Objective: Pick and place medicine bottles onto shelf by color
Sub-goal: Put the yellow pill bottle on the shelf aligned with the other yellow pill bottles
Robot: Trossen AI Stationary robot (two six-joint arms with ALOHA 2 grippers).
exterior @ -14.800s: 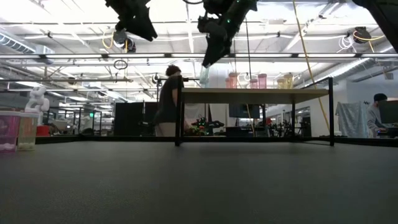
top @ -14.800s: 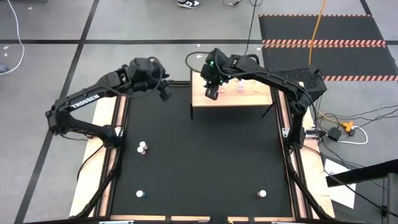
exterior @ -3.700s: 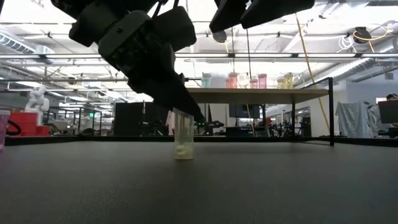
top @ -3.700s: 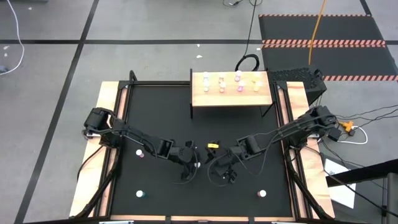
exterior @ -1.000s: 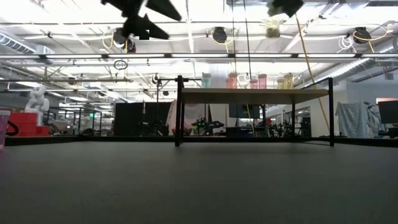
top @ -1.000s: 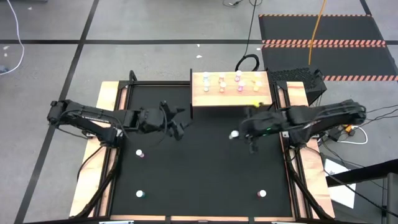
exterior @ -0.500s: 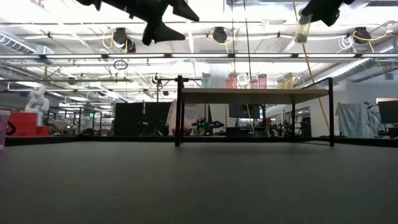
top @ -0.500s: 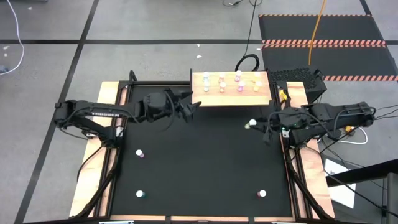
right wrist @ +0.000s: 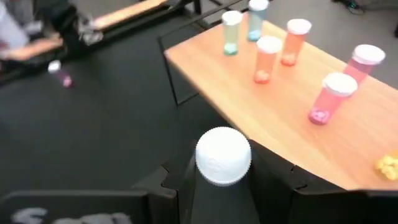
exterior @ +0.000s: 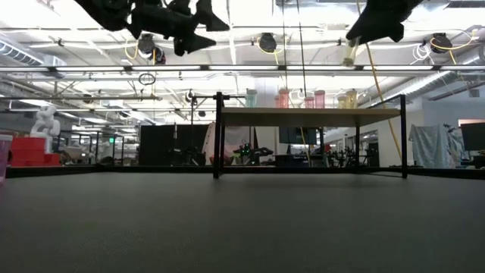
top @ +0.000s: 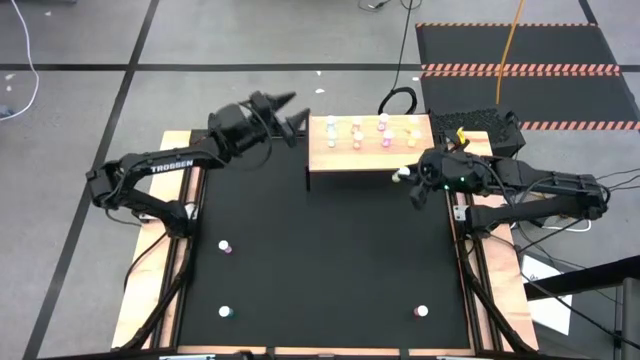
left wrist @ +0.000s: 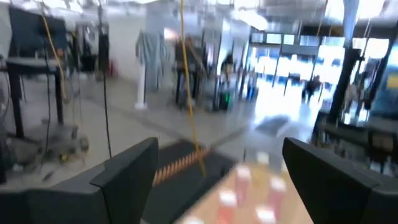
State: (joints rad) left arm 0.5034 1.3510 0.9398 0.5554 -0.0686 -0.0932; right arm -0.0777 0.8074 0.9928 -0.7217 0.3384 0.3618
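Arms: 2. Grippers: 2, the left gripper (top: 290,105) and the right gripper (top: 403,175).

Shelf (top: 330,162): 1.

Medicine bottles (right wrist: 268,59) in view: 12.
- On the shelf: 8. These are 2 blue-green (right wrist: 231,31), 2 orange (right wrist: 295,40), 2 pink (right wrist: 329,96) and 2 yellow (right wrist: 388,165)
- On the black tabletop (top: 320,260): 3 (top: 228,246) (top: 227,311) (top: 421,311)
- Clamped in the right gripper: 1, the held bottle (right wrist: 223,155)

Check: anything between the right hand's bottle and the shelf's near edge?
Nothing. In the right wrist view the held bottle sits just short of the shelf; only bare black tabletop shows between.
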